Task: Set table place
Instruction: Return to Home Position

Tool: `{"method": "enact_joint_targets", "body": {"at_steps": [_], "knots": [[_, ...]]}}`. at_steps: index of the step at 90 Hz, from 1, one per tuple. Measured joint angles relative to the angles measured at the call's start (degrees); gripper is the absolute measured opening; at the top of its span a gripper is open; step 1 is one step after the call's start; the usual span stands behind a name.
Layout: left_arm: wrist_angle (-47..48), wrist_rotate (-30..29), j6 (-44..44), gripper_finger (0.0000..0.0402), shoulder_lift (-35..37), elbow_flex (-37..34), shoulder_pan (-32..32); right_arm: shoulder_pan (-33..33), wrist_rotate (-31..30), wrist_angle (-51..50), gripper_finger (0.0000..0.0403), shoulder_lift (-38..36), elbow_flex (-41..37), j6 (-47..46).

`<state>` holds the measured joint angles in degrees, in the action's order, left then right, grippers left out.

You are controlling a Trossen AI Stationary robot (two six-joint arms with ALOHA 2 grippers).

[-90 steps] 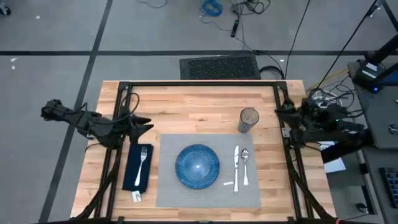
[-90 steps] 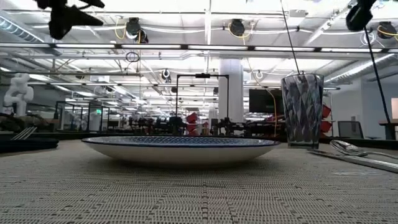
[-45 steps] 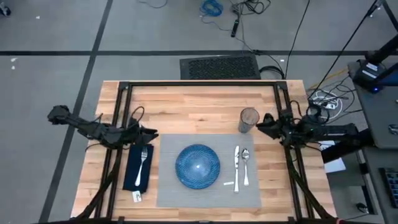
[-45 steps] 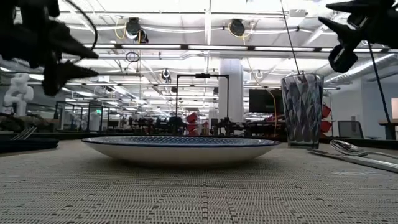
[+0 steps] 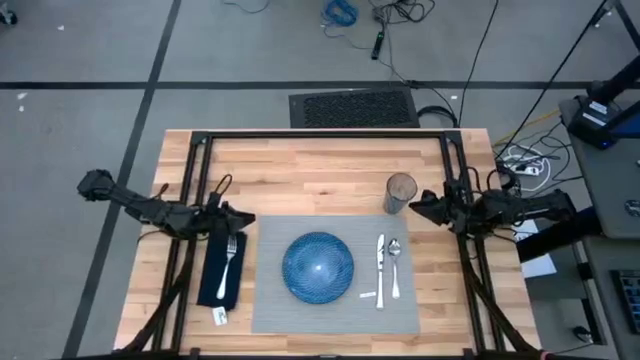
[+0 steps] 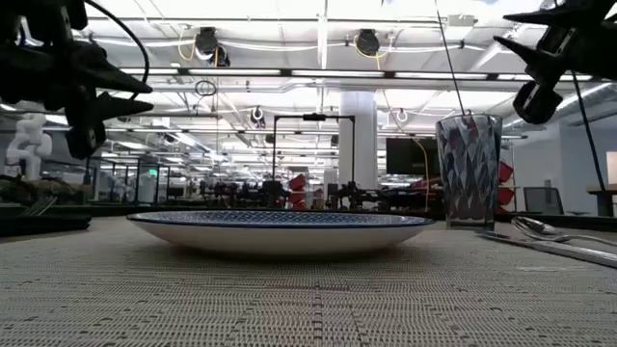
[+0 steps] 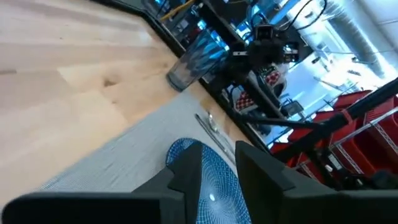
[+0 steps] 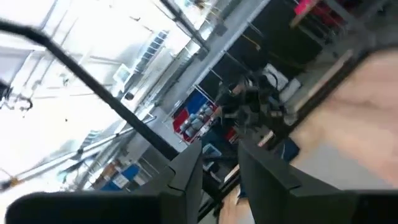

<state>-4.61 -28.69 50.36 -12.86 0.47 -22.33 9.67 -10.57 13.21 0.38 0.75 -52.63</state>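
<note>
Right gripper point(image 5: 417, 207) has swung in over the table's point(image 5: 320, 170) right edge near the glass point(image 5: 400, 192), and left gripper point(image 5: 243, 217) eased toward the napkin point(image 5: 218, 275). Both are empty, jaws apart. Setting looks finished, so probably just homing.

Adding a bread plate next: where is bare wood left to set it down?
Bare: the wide table strip beyond the placemat, left of the glass. Crowded: the napkin by the left tool, the glass by the right tool, knife and spoon right of the plate.
</note>
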Motion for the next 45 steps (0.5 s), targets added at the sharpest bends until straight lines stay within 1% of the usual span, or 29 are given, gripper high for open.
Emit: {"method": "enact_joint_targets", "body": {"at_steps": [8, 16, 22, 26, 31, 38, 45], "knots": [[0.67, 0.26, -3.50, 0.0082, -0.02, 0.00, 0.02, 0.00, 0.27, -3.89, 0.0091, 0.00, 0.01, -5.36], [0.65, 1.95, -8.45, 0.0082, -0.04, 0.00, 0.02, -0.01, 1.66, -11.25, 0.0091, 0.04, 0.04, -5.51], [0.81, 3.36, -10.43, 0.0082, -0.37, -0.02, 0.01, 0.07, 5.09, -11.87, 0.0091, 1.25, 0.15, -4.49], [0.88, 3.97, -11.97, 0.0082, -0.62, -0.02, 0.01, 0.19, 7.78, -12.60, 0.0091, 1.57, 0.13, -1.39], [0.91, 4.61, -15.42, 0.0082, -0.66, -0.02, 0.01, 0.21, 10.25, -12.86, 0.0091, 2.49, 0.13, 5.67], [0.89, 4.66, -24.47, 0.0082, -0.66, -0.02, 0.02, 0.20, 10.90, -13.05, 0.0091, 3.32, 0.11, 17.57], [0.89, 4.66, -33.80, 0.0082, -1.07, -0.02, 0.02, 0.20, 10.87, -12.94, 0.0091, 4.00, 0.13, 24.32]]}}
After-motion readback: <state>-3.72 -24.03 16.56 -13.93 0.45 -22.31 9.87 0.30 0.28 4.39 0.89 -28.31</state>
